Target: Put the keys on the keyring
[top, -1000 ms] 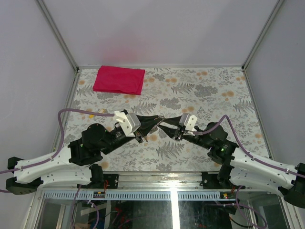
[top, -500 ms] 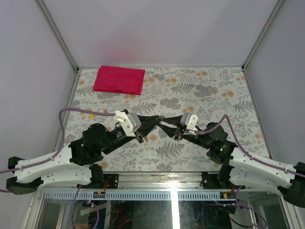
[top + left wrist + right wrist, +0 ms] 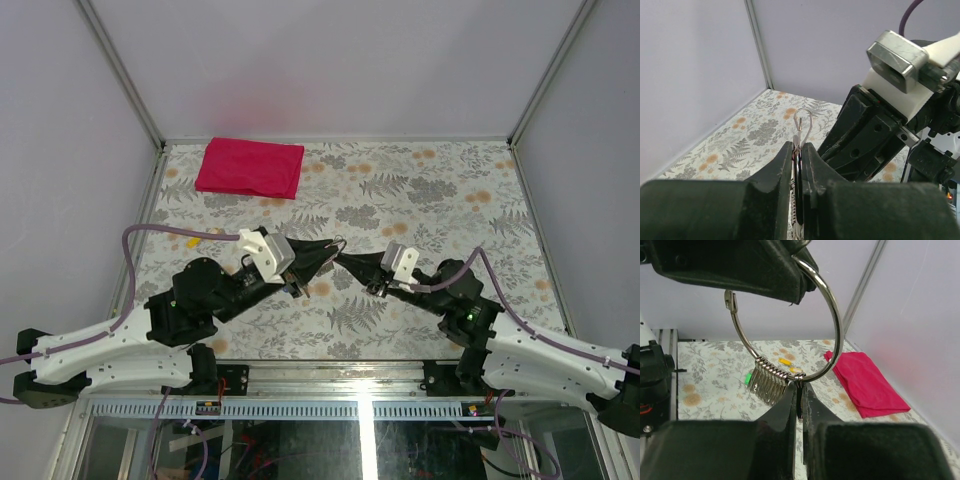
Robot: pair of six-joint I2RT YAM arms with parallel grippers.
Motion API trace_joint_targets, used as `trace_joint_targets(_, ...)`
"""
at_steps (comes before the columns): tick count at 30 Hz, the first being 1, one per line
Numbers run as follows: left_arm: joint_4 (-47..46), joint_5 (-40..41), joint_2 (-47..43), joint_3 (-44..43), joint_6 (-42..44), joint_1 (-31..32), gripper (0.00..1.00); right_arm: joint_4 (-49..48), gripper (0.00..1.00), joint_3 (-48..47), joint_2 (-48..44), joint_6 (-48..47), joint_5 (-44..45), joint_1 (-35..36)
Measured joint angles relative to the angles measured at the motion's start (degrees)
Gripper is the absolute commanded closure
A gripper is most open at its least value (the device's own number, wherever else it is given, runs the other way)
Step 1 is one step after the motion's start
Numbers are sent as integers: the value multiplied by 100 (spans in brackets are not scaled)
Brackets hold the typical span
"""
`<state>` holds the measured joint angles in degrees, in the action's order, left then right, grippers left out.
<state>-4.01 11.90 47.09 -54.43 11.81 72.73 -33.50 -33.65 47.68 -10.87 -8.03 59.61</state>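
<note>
**Right fingers close, ring strung between two tips**

The right end effector [image 3: 799,390] is squeezed narrow, pinching a key at the keyring's lowest point. Just left of those fingers hangs a row of small silver blades, the keys [image 3: 769,382] by the look of them, already threaded on the wire; no blue heads show from here. In the last second the right fingers have closed, the arm staying almost in place. I'd say the threading is largely done, and the ring's open end, up and left of the fingers, is waiting to be closed.

Above the right fingers, the left end effector [image 3: 796,147] is clamped on the ring's top. Both arms are bent at the elbow, forearms angled inward and tips raised off the worktop [image 3: 705,365]. Beyond the right fingers on that surface lies a green tag [image 3: 748,377], and farther right a red cloth [image 3: 865,382].
</note>
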Motion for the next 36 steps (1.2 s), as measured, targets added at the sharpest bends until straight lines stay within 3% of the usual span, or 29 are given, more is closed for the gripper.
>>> trace_joint_targets(2,-7,-4,-2,0,-37,-2,70,225,100,-4,-153,-225,33,15)
trace_joint_targets(6,-24,-61,-98,7,-131,-2,50,964,100,-240,-424,-870,317,22)
trace_joint_targets(16,-199,-94,-555,190,-562,-2,32,2905,100,-1226,-741,-2686,774,22)
trace_joint_targets(29,85,332,-28,-57,-828,-2,28,4798,100,-1639,-789,-4212,1333,22)
trace_joint_targets(32,114,223,118,39,-793,-2,27,5257,100,-1827,-754,-4103,1296,22)
trace_joint_targets(36,-131,59,-9,551,-636,-2,26,5993,99,-2623,-433,-3185,1176,22)
